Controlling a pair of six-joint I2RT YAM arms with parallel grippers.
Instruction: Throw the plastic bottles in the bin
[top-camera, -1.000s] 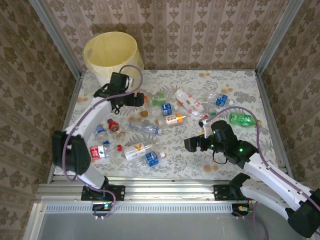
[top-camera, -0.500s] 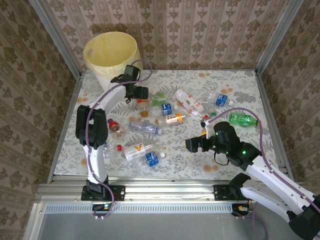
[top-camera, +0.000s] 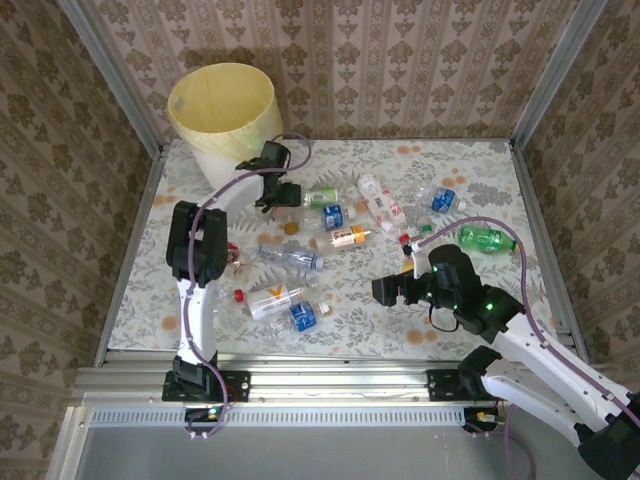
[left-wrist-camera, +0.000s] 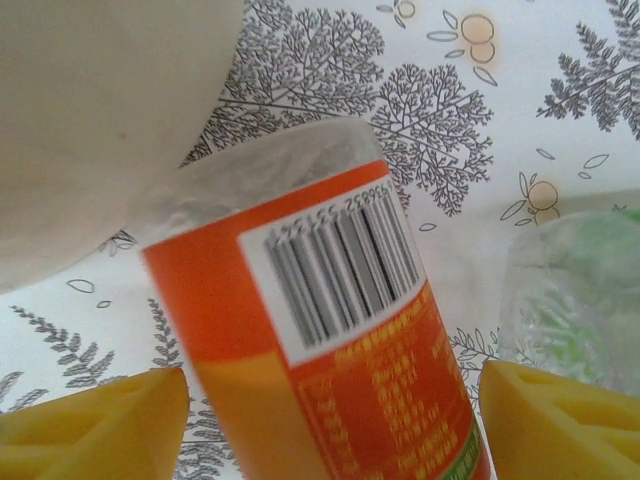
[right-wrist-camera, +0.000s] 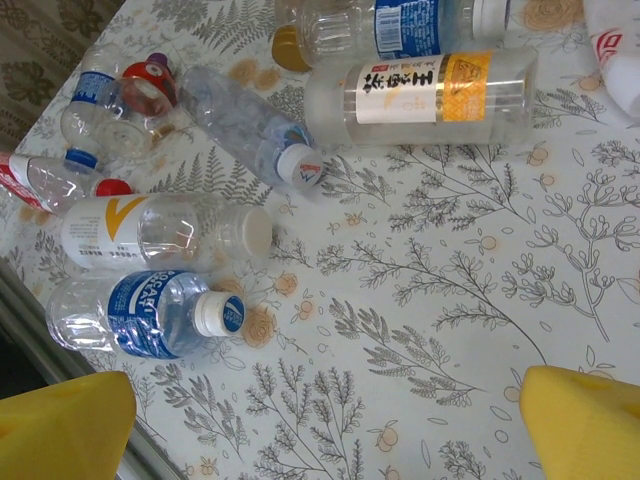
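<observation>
From where I sit the job looks barely begun: the plastic bottles (top-camera: 330, 215) lie scattered over the surface (top-camera: 480, 170), well over ten of them. They run from a blue-labelled one (right-wrist-camera: 150, 315) and a white-labelled one (right-wrist-camera: 160, 232) towards the near left corner to a green one (top-camera: 484, 238) by the right edge. The bin (top-camera: 225, 150) stands at the far left corner, and I cannot tell what is in it. My left tool (left-wrist-camera: 335, 385) is down just beside the bin, one finger on each side of an orange-labelled bottle (left-wrist-camera: 320, 330). Whether it has a hold on that bottle I cannot tell. My right tool (right-wrist-camera: 325, 430) hangs over the near middle of the surface, fingers wide apart and holding nothing. I judge nearly every bottle is left to throw.
</observation>
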